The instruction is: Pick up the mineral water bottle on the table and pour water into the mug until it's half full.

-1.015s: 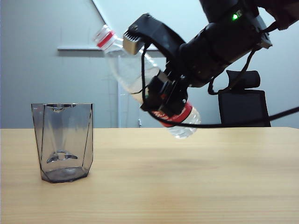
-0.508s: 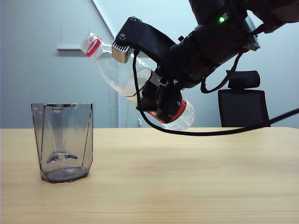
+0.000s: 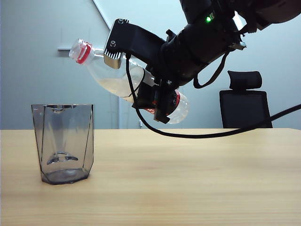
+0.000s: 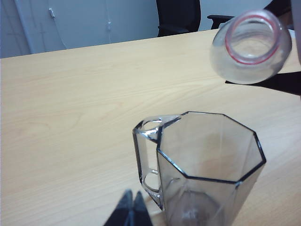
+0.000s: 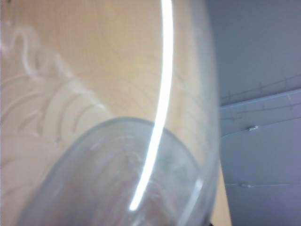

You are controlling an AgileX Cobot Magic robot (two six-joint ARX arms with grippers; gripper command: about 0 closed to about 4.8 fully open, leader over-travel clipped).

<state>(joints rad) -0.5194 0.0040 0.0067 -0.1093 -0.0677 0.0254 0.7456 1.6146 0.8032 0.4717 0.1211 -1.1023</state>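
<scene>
The mineral water bottle [image 3: 110, 75] hangs tilted above the table [image 3: 188, 179], its open, red-ringed mouth [image 3: 81, 51] up and to the left, above the mug's right rim. My right gripper [image 3: 156, 96] is shut on its labelled lower half. Water [image 3: 117, 87] lies along the bottle's low side; none is falling. The smoky grey faceted mug [image 3: 63, 143] stands upright at the left. In the left wrist view the mug [image 4: 207, 160] is close below, with the bottle mouth [image 4: 251, 40] beyond it, and my left gripper [image 4: 132, 207] is shut and empty beside the mug. The bottle wall [image 5: 117, 141] fills the right wrist view.
A black office chair [image 3: 244, 106] stands behind the table's far edge at the right. A black cable [image 3: 225, 132] sags from the right arm just above the tabletop. A grey wall lies behind.
The right arm has carried the bottle leftward and tipped it flatter; its mouth has moved left and lower towards the mug. The mug has not moved.
</scene>
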